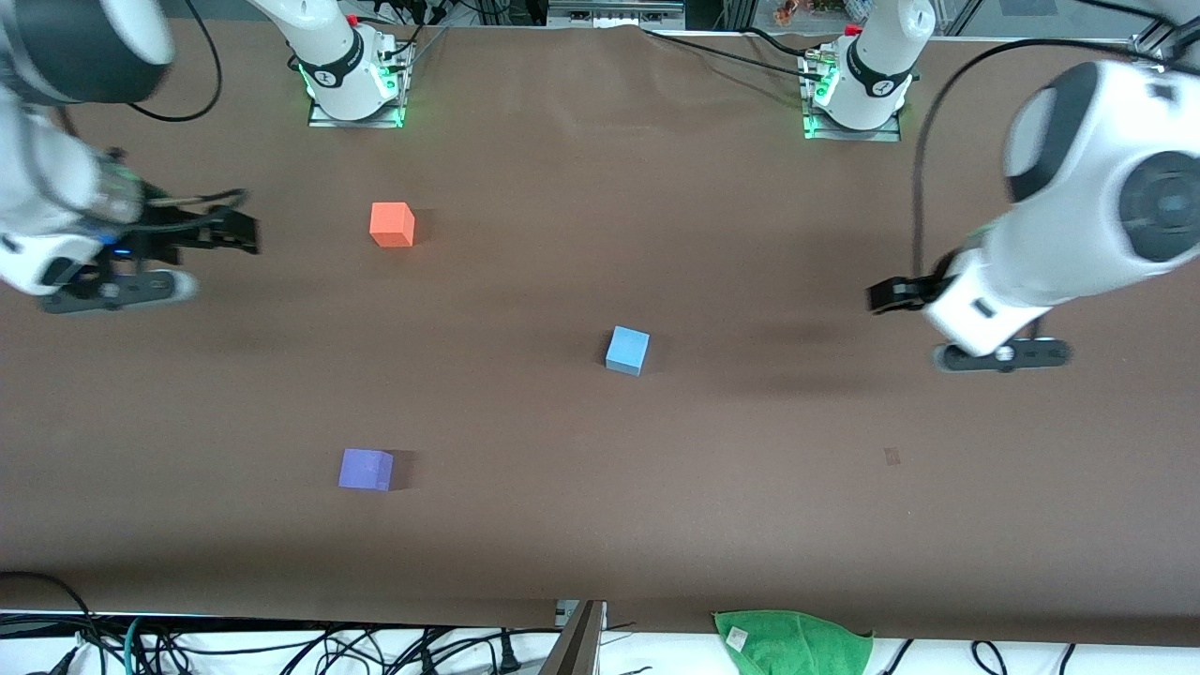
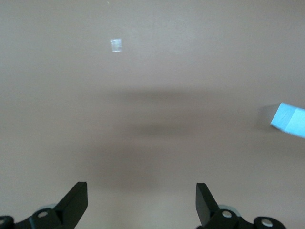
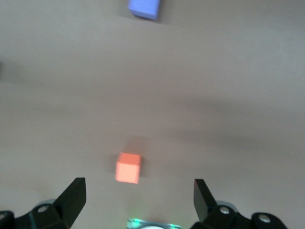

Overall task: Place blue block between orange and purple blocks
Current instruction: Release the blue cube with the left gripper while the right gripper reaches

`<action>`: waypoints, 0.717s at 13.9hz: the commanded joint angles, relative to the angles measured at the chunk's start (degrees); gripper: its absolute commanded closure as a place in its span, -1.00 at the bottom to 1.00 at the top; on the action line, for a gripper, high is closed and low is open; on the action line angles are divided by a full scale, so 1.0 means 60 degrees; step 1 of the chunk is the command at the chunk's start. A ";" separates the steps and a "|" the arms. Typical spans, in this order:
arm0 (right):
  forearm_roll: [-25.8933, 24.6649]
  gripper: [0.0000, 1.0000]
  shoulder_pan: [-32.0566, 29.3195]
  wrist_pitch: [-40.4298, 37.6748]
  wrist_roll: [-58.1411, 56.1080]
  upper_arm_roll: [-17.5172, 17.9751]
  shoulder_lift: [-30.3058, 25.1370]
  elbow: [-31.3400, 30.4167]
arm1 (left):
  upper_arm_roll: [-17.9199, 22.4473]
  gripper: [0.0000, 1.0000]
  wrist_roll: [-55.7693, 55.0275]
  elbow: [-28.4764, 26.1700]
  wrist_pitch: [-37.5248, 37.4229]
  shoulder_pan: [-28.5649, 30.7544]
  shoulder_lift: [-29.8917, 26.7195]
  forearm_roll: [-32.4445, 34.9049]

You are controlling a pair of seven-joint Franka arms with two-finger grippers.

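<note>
1. Blue block (image 1: 627, 351) sits on the brown tabletop (image 1: 750, 234), toward my left arm's end from the other two cubes, touching neither.
2. Orange block (image 1: 392, 224) lies farther from the front camera; purple block (image 1: 366, 469) lies nearer, well apart.
3. My left gripper (image 2: 141, 202) hangs over bare tabletop, jaws spread, holding nothing.
4. My right gripper (image 3: 139, 200) hangs over the tabletop near the orange block, jaws spread, empty.
</note>
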 commanded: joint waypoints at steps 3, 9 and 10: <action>0.0733 -1.00 0.1925 0.1661 0.3463 -0.0038 0.1145 0.0116 | 0.0010 -1.00 0.2529 -0.0532 0.0037 0.0716 -0.0936 0.0013; 0.0253 -1.00 0.4123 0.4914 0.7259 -0.0067 0.3093 0.0160 | 0.1037 -1.00 0.2296 -0.3462 0.0993 -0.0133 -0.3222 -0.0002; -0.0039 -1.00 0.4343 0.5440 0.7802 -0.0067 0.3401 0.0160 | 0.0950 -1.00 0.2282 -0.3304 0.0831 -0.0134 -0.3122 -0.0002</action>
